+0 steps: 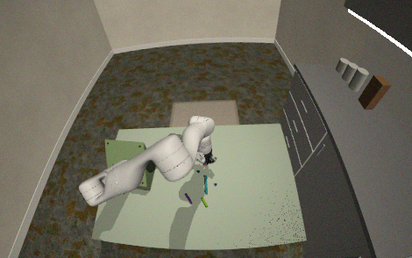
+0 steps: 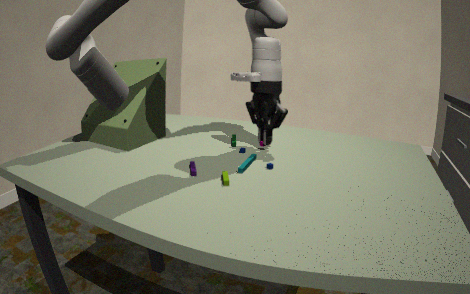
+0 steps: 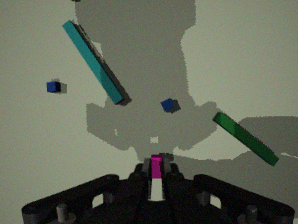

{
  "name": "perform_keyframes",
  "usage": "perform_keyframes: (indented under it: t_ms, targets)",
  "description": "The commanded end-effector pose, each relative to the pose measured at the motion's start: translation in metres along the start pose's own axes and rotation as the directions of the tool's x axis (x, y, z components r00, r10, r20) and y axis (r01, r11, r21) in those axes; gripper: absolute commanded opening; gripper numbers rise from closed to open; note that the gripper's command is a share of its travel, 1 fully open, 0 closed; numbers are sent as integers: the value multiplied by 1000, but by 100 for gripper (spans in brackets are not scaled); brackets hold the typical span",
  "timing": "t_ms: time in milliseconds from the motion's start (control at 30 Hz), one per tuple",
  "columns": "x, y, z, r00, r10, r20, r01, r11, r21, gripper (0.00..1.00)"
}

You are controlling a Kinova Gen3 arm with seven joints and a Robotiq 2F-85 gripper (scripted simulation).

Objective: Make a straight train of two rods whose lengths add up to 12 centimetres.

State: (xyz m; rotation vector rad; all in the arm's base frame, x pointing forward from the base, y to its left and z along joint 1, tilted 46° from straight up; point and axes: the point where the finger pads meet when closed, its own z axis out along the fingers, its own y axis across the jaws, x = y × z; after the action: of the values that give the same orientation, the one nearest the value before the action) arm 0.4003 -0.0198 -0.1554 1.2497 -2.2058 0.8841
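Note:
My gripper (image 2: 263, 142) (image 3: 156, 167) (image 1: 206, 161) is shut on the short magenta rod (image 2: 262, 143) (image 3: 157, 165) and holds it at or just above the table top, behind the other rods. The turquoise rod (image 2: 247, 163) (image 3: 96, 62) (image 1: 205, 184) lies flat just in front of it. Two blue cubes (image 2: 242, 150) (image 2: 270, 166) (image 3: 170, 104) (image 3: 53, 87) lie on either side of the turquoise rod. A green rod (image 2: 233, 140) (image 3: 245, 137) lies to the left of the gripper. A lime rod (image 2: 225, 178) (image 1: 204, 202) and a purple rod (image 2: 192, 168) (image 1: 188, 198) lie nearer the front.
The arm's green base block (image 2: 126, 107) (image 1: 122, 151) stands at the table's back left. The pale green table (image 2: 349, 210) (image 1: 258, 175) stretches wide to the right and front. Dark cabinets (image 2: 466, 145) (image 1: 310, 127) stand beyond the table's right edge.

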Motion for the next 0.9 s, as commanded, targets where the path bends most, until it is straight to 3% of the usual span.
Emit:
perform_keyframes:
  t_ms: [0,867]
  targets:
    - [1,-3,-1,1000,-9,1,9,1000,3,5]
    - [2,-1,6,1000,-11,-2,11,1000,2,5]
